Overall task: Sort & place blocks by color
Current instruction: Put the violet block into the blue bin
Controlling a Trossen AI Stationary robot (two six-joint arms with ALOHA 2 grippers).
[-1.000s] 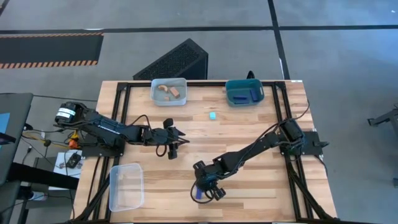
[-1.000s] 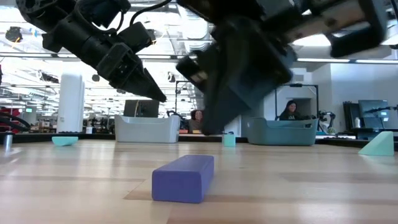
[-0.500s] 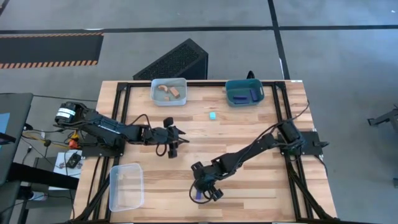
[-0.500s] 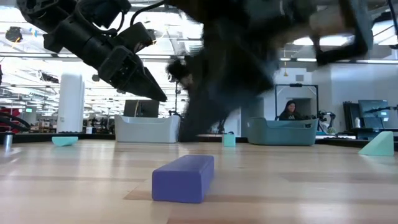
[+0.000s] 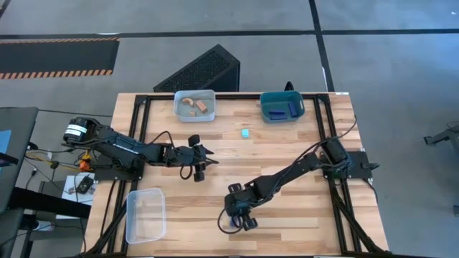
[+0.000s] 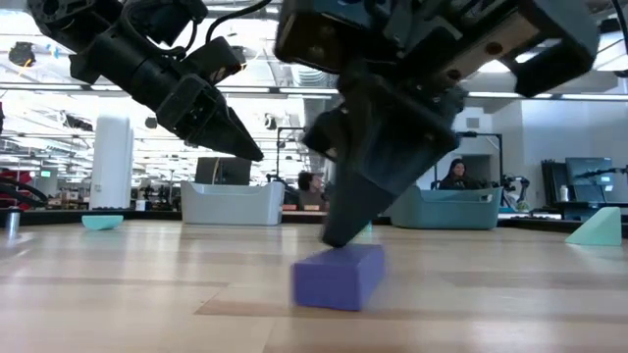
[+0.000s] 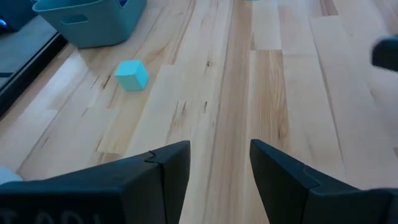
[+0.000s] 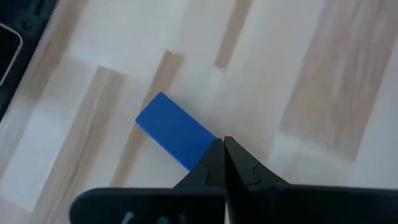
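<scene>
Pale plank table (image 5: 287, 150): left gripper (image 5: 204, 166) mid-table, fingers parted, empty; near front edge, smooth matte blue bar (image 6: 339, 277), rectangular, lying flat, right gripper (image 6: 339, 233) pinched shut, tips touching its end, grasping nothing.

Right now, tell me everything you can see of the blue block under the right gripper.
The blue block is a slim rectangular bar, solid dark blue with a smooth matte look and softly rounded edges. It lies flat on the wooden table, near the front edge and well away from the bins. The right gripper has its fingers shut together, with the tips at one end of the block, apparently touching it rather than clamping it. Nothing else touches it.
</scene>
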